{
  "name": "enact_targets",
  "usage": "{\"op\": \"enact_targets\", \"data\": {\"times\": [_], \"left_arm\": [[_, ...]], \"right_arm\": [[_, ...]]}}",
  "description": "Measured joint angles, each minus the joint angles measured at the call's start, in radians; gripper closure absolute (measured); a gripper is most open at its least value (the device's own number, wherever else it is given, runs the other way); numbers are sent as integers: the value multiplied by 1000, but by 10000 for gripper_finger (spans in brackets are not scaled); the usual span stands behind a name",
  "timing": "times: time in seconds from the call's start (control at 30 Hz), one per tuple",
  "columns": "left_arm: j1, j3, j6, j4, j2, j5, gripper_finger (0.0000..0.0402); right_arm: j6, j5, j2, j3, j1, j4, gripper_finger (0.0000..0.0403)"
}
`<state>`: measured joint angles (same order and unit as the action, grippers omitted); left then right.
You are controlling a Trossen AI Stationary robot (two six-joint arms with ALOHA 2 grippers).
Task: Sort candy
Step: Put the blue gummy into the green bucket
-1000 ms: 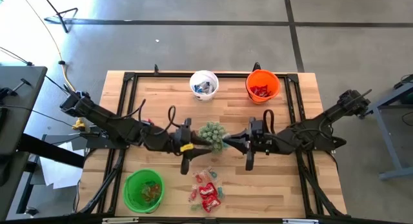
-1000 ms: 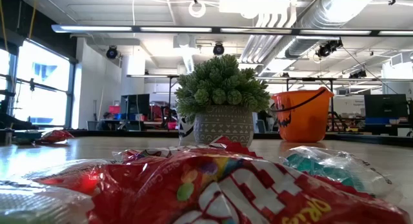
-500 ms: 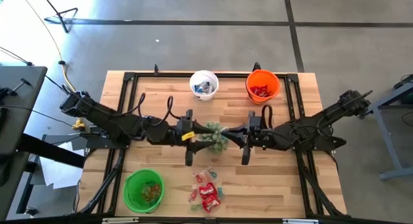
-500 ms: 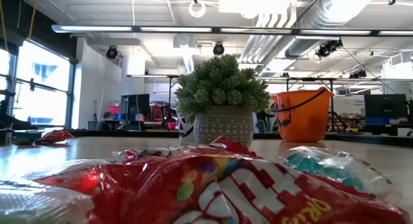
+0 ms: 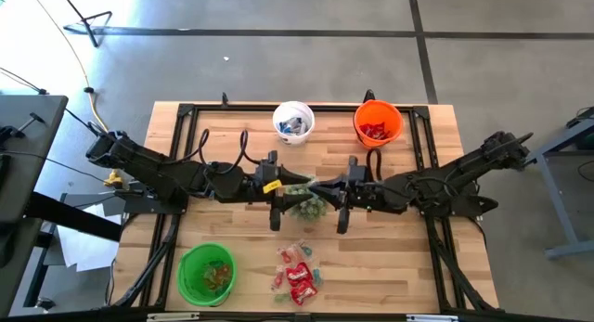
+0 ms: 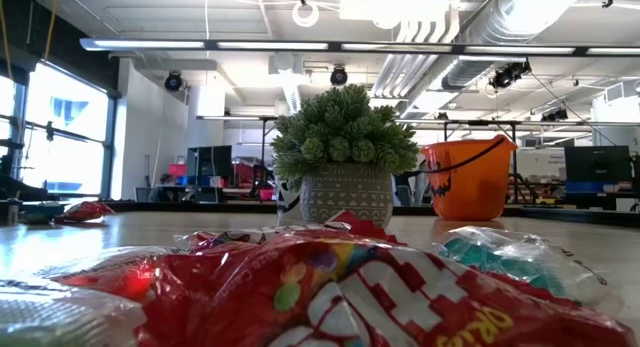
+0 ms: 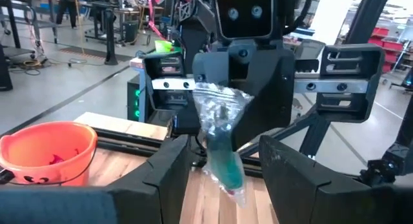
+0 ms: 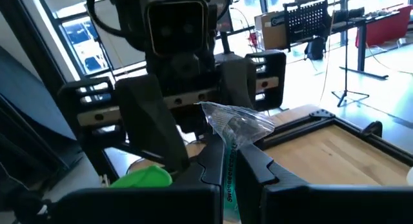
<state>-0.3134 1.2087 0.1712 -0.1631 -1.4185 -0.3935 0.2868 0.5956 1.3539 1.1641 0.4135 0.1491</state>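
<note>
Fingers of the right gripper (image 8: pixel 230 164) pinch the candy (image 7: pixel 222 146), seemingly hanging lengthwise downward.

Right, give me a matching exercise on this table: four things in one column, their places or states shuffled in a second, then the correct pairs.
Things
1. green bucket
2. orange bucket
3. right gripper
4. left gripper

Places or states
A. far edge of the table, on the right arm's side
B. shut on a blue-and-white candy wrapper at the table's middle
C. near edge of the table, on the left arm's side
D. fingers partly open on either side of that wrapper

Pairs: 1-C, 2-A, 3-B, 4-D
</note>
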Motion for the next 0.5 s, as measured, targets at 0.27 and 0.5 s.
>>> {"op": "enact_targets", "data": {"times": [0.27, 0.5], "left_arm": [[0, 0, 1, 2, 0, 0, 227], [0, 0, 1, 2, 0, 0, 228]], "right_arm": [[-43, -8, 9, 0, -28, 73, 396], [-69, -31, 9, 0, -28, 125, 396]]}}
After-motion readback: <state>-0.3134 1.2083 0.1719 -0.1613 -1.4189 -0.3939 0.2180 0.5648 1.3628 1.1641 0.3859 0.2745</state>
